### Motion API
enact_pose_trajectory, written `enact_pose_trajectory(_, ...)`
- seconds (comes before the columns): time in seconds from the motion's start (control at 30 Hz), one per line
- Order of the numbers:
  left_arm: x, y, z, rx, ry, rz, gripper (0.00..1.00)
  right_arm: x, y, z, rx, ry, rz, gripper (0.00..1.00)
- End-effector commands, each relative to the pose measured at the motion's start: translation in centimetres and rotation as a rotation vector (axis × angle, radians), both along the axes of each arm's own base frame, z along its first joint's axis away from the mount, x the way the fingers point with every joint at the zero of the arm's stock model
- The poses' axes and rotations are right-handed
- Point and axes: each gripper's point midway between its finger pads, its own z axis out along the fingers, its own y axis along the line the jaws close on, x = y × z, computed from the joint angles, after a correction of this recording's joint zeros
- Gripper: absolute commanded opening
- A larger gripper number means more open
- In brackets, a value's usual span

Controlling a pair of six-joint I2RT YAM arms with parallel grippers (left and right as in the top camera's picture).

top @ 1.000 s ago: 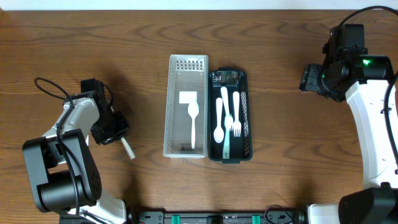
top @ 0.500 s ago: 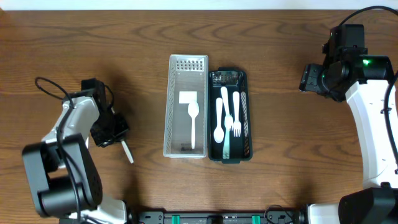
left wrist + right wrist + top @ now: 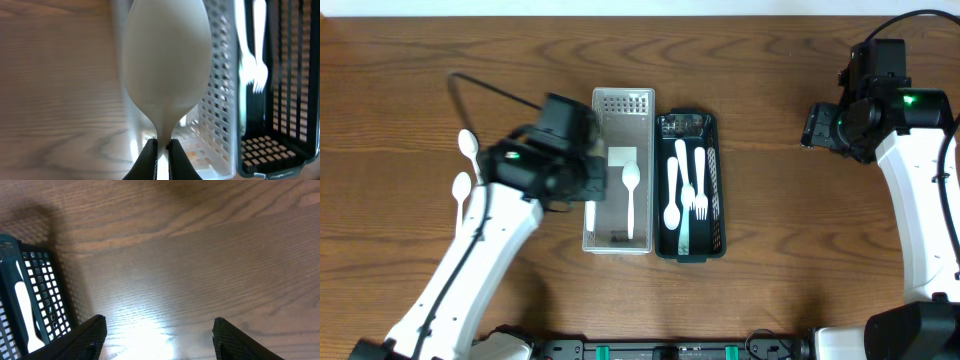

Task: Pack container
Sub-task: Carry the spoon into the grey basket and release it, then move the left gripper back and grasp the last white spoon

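Now the left gripper sits at centre frame, pinched narrow on the neck of the held spoon, hard by the left wall of the white basket (whether over the rim or just outside it, I cannot tell). That basket touches the dark basket on its right. Open table runs from there to the right gripper, whose fingers stand wide apart over bare wood near the right edge. Half a second ago the left arm was at lower left; it has swung in, uncovering two loose spoons at the left. The right arm has not moved.
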Motion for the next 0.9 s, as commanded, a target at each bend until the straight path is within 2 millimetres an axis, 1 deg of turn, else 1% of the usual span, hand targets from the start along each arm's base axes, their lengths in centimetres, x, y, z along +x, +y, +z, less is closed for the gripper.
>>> enact_pose_trajectory(0.0, -0.2, -1.9, -2.2, 0.045, 0.046, -0.042, 0.06, 0.0, -0.3, -0.3, -0.011, 0.010, 0.004, 0.71)
enact_pose_trajectory(0.1, -0.2, -3.4, -4.6, 0.072, 0.095, -0.083, 0.06, 0.0, -0.3, -0.3, -0.011, 0.010, 0.004, 0.71)
enact_pose_trajectory(0.17, -0.1, -4.0, -6.4, 0.092, 0.133, -0.097, 0.06, 0.0, -0.3, -0.3, -0.011, 0.011, 0.004, 0.71)
enact_pose_trajectory(0.27, 0.1, -4.3, -8.1, 0.112, 0.169, -0.102, 0.06, 0.0, -0.3, -0.3, -0.011, 0.012, 0.004, 0.71)
enact_pose_trajectory(0.33, 0.2, -4.2, -8.7, 0.123, 0.178, -0.120, 0.09, 0.0, -0.3, -0.3, -0.011, 0.012, 0.005, 0.71)
enact_pose_trajectory(0.4, 0.3, -4.1, -8.5, 0.128, 0.167, -0.153, 0.17, 0.0, -0.3, -0.3, -0.011, 0.012, 0.005, 0.71)
enact_pose_trajectory(0.43, 0.5, -4.0, -8.1, 0.125, 0.153, -0.157, 0.31, 0.0, -0.3, -0.3, -0.011, 0.011, 0.005, 0.72)
enact_pose_trajectory(0.47, 0.7, -3.8, -7.7, 0.125, 0.141, -0.151, 0.34, 0.0, -0.3, -0.3, -0.011, 0.011, 0.005, 0.71)
enact_pose_trajectory(0.5, 1.1, -3.3, -7.0, 0.133, 0.120, -0.137, 0.43, 0.0, -0.3, -0.3, -0.011, 0.010, 0.005, 0.72)
enact_pose_trajectory(0.57, 2.0, -1.6, -5.2, 0.171, 0.065, -0.095, 0.67, 0.0, -0.3, -0.3, -0.011, 0.011, 0.005, 0.72)
enact_pose_trajectory(0.6, 2.6, -0.4, -4.0, 0.197, 0.031, -0.063, 0.73, 0.0, -0.3, -0.3, -0.013, 0.011, 0.009, 0.72)
enact_pose_trajectory(0.67, 3.3, 2.0, -1.8, 0.231, -0.023, -0.015, 0.81, 0.0, -0.3, -0.3, -0.014, 0.011, 0.012, 0.72)
enact_pose_trajectory(0.7, 3.6, 3.5, -0.6, 0.240, -0.047, 0.017, 0.84, 0.0, -0.3, -0.3, -0.014, 0.011, 0.012, 0.72)
enact_pose_trajectory(0.73, 3.9, 5.0, 0.5, 0.242, -0.065, 0.050, 0.91, 0.0, -0.3, -0.3, -0.014, 0.011, 0.012, 0.72)
enact_pose_trajectory(0.8, 4.4, 8.9, 2.4, 0.238, -0.100, 0.151, 0.97, 0.0, -0.3, -0.3, -0.014, 0.011, 0.012, 0.72)
enact_pose_trajectory(0.83, 4.5, 11.0, 3.1, 0.236, -0.113, 0.219, 0.99, 0.0, -0.3, -0.3, -0.014, 0.011, 0.012, 0.72)
enact_pose_trajectory(0.87, 4.6, 12.6, 3.3, 0.237, -0.119, 0.265, 1.00, 0.0, -0.3, -0.3, -0.014, 0.011, 0.012, 0.72)
